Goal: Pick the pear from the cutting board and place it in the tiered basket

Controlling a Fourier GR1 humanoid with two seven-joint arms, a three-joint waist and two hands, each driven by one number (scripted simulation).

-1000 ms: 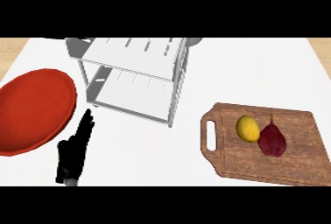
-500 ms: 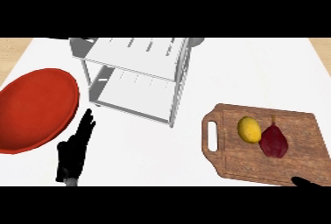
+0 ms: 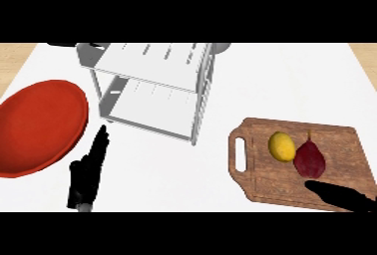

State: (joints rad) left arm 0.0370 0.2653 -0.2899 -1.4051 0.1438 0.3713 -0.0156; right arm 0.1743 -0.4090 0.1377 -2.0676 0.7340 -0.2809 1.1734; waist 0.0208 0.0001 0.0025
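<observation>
While the left hand (image 3: 87, 172) rests open with fingers straight up, the right hand (image 3: 340, 196) lies flat over the board (image 3: 331, 144), fingers straight, just short of the pear (image 3: 310, 159).

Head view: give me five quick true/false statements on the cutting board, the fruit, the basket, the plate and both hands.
1. The yellow lemon lies on the wooden cutting board, left of a dark red fruit. True.
2. The right hand is curled round the pear. False: it shows at the board's lower edge, apart from the pear, holding nothing.
3. The tiered basket already holds the pear. False: no fruit shows on its shelves.
4. The red plate sits left of the basket. True.
5. The left hand rests on the cutting board. False: it is open beside the plate, fingers straight.
</observation>
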